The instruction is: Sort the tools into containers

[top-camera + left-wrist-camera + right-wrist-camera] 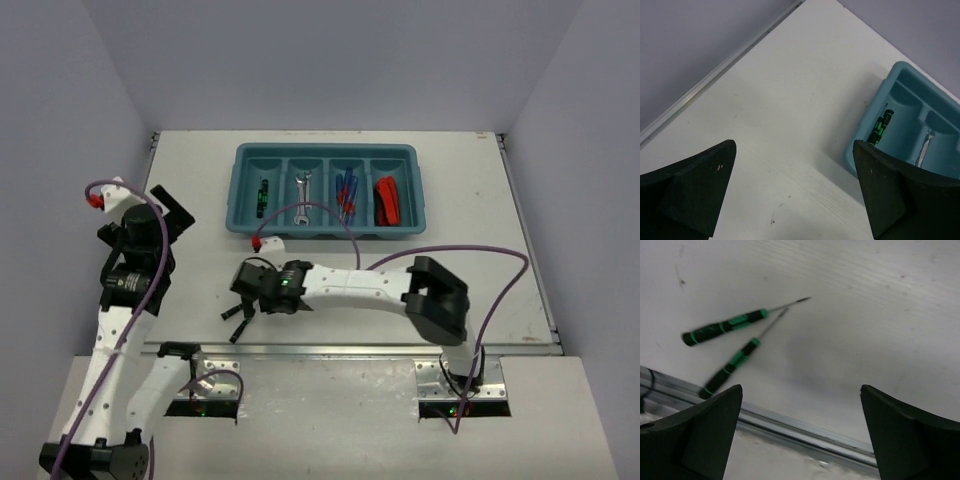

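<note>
**Right wrist view: two loose screwdrivers by the table's near edge**

From above, the right pincer (240, 296) blurs into the dark shapes beneath it. Its own camera shows it spread wide and empty near two black-and-green precision screwdrivers (725, 326), tips close together on the table (865, 315). The left pincer (795, 200) gapes empty too, and its view cuts off the teal tray (869, 120). The tray's compartments hold two more precision screwdrivers (263, 196), two wrenches (304, 192), blue screwdrivers (346, 195) and red pliers (387, 200).
</note>
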You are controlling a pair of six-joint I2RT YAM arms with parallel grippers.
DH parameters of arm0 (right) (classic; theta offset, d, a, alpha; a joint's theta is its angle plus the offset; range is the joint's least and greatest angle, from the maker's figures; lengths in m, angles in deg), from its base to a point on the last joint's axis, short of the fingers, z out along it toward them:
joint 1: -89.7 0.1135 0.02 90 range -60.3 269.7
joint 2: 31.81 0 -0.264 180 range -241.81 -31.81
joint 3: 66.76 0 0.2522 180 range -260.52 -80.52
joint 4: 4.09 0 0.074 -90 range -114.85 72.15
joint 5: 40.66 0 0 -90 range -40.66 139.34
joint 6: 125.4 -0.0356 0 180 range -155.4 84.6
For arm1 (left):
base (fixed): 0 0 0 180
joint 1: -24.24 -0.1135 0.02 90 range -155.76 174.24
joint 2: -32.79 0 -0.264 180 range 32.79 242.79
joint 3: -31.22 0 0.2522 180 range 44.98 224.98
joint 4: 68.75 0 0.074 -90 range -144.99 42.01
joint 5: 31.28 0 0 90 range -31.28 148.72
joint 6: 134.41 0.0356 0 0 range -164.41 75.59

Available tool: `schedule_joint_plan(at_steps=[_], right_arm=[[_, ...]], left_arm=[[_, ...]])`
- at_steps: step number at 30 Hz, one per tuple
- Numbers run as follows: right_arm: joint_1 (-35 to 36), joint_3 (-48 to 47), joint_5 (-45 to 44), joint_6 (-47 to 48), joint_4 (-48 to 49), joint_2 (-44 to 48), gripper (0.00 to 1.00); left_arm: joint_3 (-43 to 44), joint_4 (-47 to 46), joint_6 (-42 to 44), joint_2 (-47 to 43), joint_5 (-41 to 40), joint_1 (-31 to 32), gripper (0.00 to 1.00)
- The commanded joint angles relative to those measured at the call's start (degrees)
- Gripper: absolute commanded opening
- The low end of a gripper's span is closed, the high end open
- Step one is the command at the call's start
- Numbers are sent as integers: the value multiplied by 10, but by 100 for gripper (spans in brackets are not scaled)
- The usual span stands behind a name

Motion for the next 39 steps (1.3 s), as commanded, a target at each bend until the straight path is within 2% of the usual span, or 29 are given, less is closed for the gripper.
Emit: schedule_joint_plan(at_steps=[1, 2, 6, 9, 15, 21, 28, 39], right_arm=[[35, -237, -92, -243, -288, -130, 99], [39, -247, -83, -243, -286, -144, 99], [51, -167, -42, -245, -169, -128, 95], [57, -117, -49, -264, -110, -109, 90], [59, -171, -39, -249, -119, -162, 87], [62, -147, -30, -232, -68, -158, 87], [64, -152, -11, -204, -32, -172, 83], [64, -185, -57, -211, -76, -207, 78]], left_arm=[[-75, -48, -9, -110, -36, -1, 100], [-79, -48, -12, -124, -39, -1, 100], [-65, -18, -38, -153, -97, -2, 100], [-67, -20, -37, -173, -90, -1, 100], [-75, -41, -17, -167, -34, -1, 100], [-76, -48, -4, -159, -2, 0, 100], [-78, -53, 0, -158, 3, 0, 100], [-77, -54, 4, -159, 6, 0, 100]])
